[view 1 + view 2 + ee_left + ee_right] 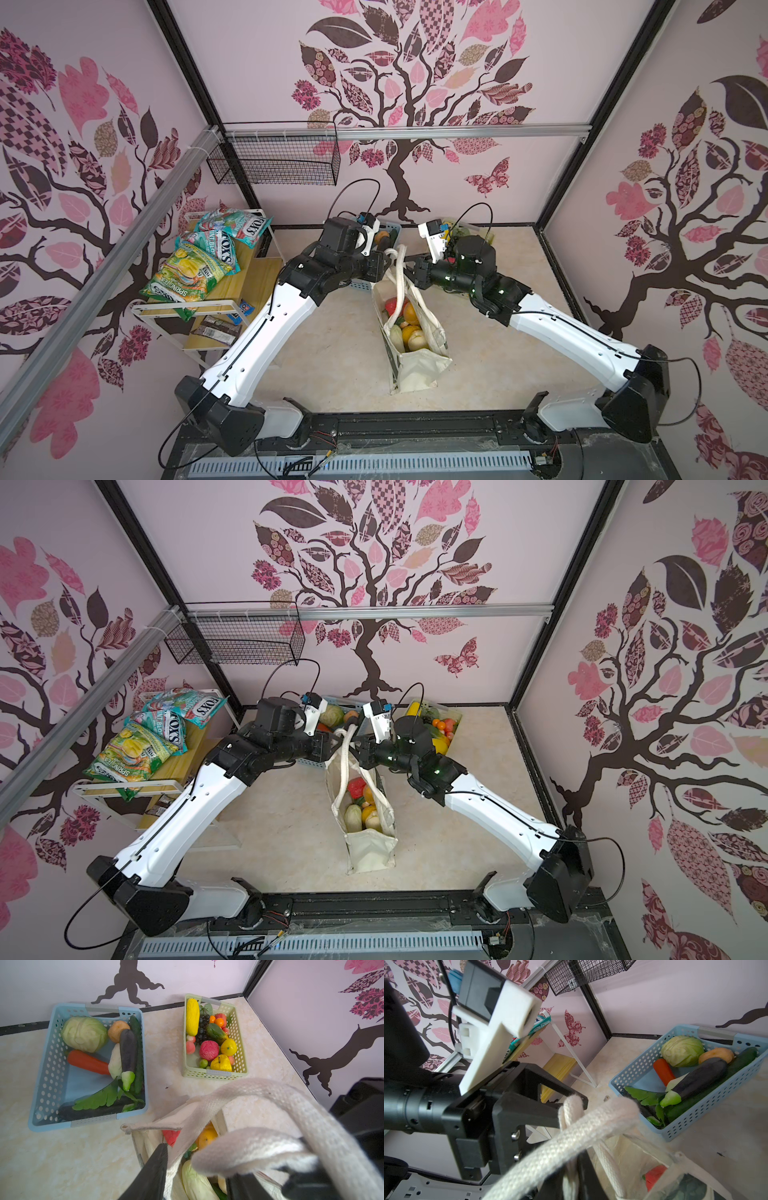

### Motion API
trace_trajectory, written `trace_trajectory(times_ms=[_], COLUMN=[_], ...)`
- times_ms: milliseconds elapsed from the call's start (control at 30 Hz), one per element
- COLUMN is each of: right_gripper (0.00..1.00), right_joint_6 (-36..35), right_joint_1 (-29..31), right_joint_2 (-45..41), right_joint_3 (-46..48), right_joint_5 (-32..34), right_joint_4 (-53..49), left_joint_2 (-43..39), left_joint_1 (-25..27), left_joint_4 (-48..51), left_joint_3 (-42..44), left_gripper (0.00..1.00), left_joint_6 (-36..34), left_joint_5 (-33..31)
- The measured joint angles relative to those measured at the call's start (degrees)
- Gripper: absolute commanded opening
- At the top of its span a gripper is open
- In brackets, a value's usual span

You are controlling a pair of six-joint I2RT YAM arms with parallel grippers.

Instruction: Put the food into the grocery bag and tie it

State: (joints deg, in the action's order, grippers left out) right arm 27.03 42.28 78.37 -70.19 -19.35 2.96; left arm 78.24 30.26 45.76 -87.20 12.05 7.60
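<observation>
Cream table held the grocery bag of food; above it the right gripper pinched a strap, the left gripper sat half open

We find the grocery bag standing mid-table, the food inside it and its straps raised over its far end. Behind it, by the far wall, the vegetable basket sits left and the fruit basket right. At far left stands the shelf, with snack packets on top. The wire basket hangs above it.

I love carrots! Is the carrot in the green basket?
No, the carrot lies in the blue basket, beside the cabbage.
</observation>
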Motion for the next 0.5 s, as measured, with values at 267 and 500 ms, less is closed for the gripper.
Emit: trace_trajectory(times_ms=[267,500], right_gripper=[0.14,0.15], right_joint_6=[-0.2,-0.5], right_joint_1=[-0.1,-0.1], right_joint_2=[0.0,0.0], right_joint_3=[-0.3,-1.0], right_joint_5=[-1.0,-1.5], right_joint_4=[-1.6,-2.1], left_joint_2=[0.3,0.3], left_joint_1=[0.1,0.1], left_joint_4=[-2.6,-4.4], left_joint_3=[1.3,1.7], left_gripper=[0.4,0.43], left_joint_6=[-0.3,-1.7], left_joint_5=[1.0,1.9])
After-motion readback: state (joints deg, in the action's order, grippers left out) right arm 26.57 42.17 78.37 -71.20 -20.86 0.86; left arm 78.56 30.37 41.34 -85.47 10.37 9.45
